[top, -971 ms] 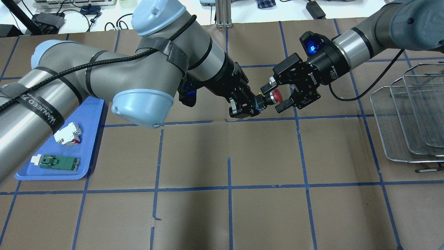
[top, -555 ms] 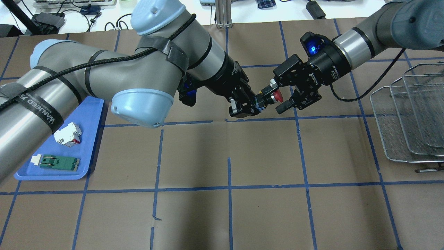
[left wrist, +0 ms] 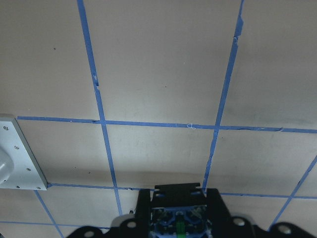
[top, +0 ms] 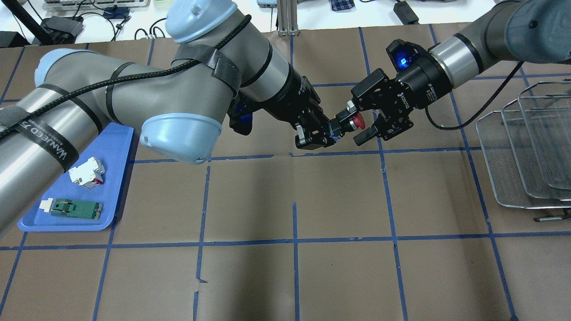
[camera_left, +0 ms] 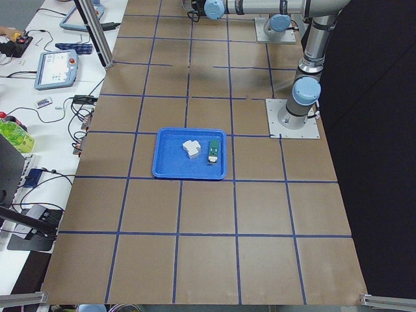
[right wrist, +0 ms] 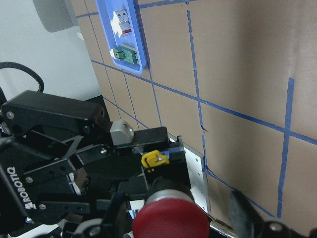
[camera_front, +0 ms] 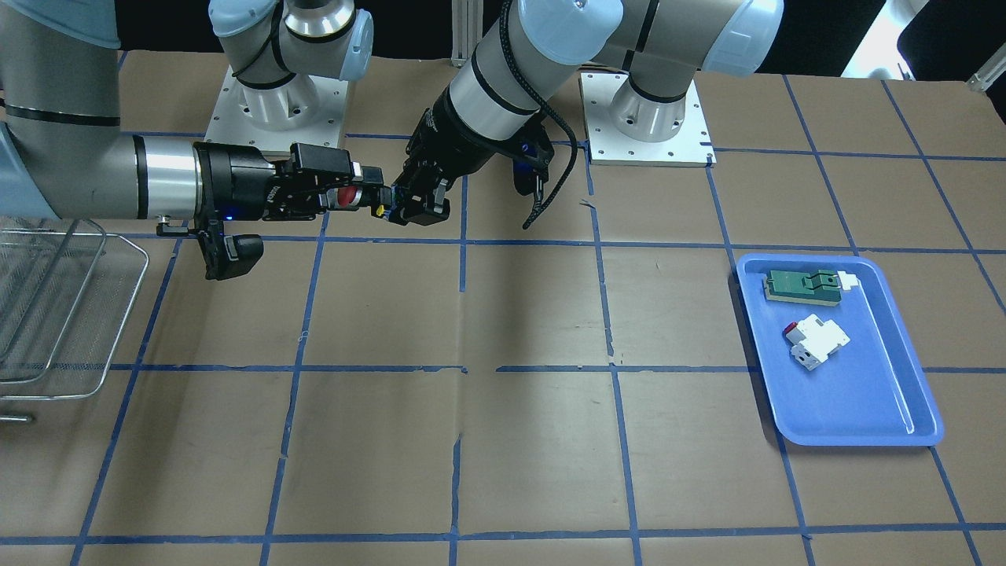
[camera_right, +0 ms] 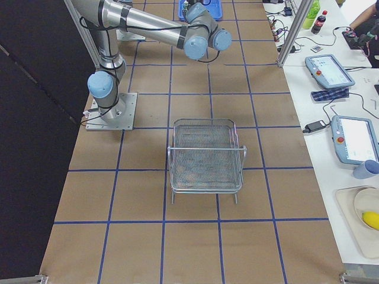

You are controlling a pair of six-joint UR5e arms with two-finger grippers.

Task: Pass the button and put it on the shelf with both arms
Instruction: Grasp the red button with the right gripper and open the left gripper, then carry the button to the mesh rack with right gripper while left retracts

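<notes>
The button [top: 355, 122], with its red cap and black body, is held in the air between the two grippers. My left gripper [top: 329, 132] is shut on its rear end, which shows blue and green in the left wrist view [left wrist: 178, 222]. My right gripper [top: 356, 121] is open, with one finger on each side of the red cap and a gap to it. The cap fills the bottom of the right wrist view [right wrist: 166, 220]. In the front view the button [camera_front: 341, 196] sits between the right gripper [camera_front: 354, 191] and the left gripper [camera_front: 409, 206]. The wire-mesh shelf [top: 526, 147] stands at the right edge.
A blue tray [top: 113, 178] at the left holds a white block [top: 87, 172] and a flat green part [top: 76, 208]. The shelf also shows in the front view [camera_front: 47, 314] and the right side view [camera_right: 206, 157]. Brown paper with blue tape lines covers the table.
Very little. The left arm's elbow has shifted slightly left and the button has risen a touch. The right gripper's fingers still stand on both sides of the red cap.
</notes>
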